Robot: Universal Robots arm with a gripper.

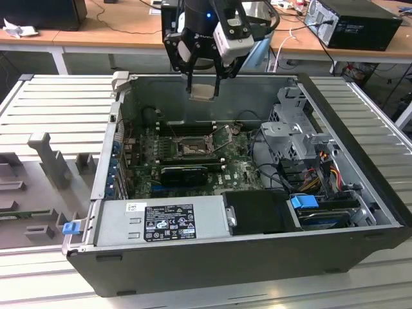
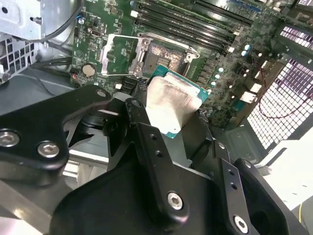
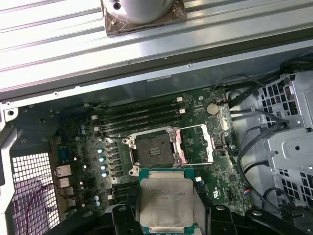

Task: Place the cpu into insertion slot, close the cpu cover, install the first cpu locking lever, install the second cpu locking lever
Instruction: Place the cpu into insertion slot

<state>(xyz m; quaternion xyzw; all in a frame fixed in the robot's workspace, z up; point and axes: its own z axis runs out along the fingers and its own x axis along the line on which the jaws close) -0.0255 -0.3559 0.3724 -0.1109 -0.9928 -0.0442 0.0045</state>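
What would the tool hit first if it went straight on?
Probably the board at or beside the open slot. The tool, holding the cpu, points down into the case, and the first wrist view shows the slot just ahead of the cpu. Depth is unclear.

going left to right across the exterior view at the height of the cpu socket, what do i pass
grey upright bracket → insertion slot → drive cage → ribbed panel. The cpu, clamped in the gripper, hangs in line with the slot, so it is left out.
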